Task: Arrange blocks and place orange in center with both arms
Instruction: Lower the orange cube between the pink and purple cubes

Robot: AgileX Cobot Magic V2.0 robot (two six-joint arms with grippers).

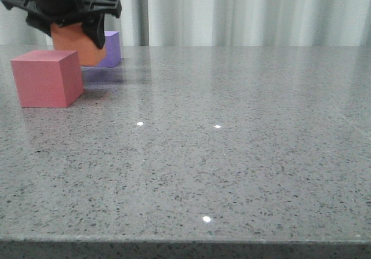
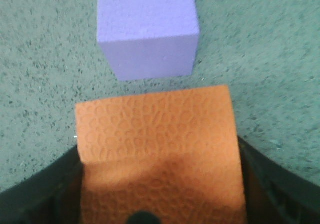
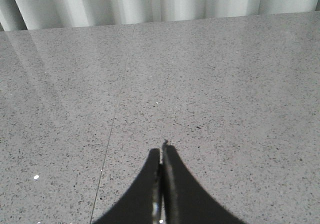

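While hidden frontally, right pincer (image 3: 161, 156) shows closed.

All three blocks were at the counter's (image 1: 232, 154) far left. The nearest block (image 1: 46, 77) sat in front; behind it hung the block (image 1: 78, 47) gripped by the left end effector (image 1: 69, 15), with the third block (image 1: 111, 49) just beyond.

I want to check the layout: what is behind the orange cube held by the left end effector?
The purple cube stands behind the orange cube on the table, apart from it. In the front view the orange cube and left end effector cover its left part.
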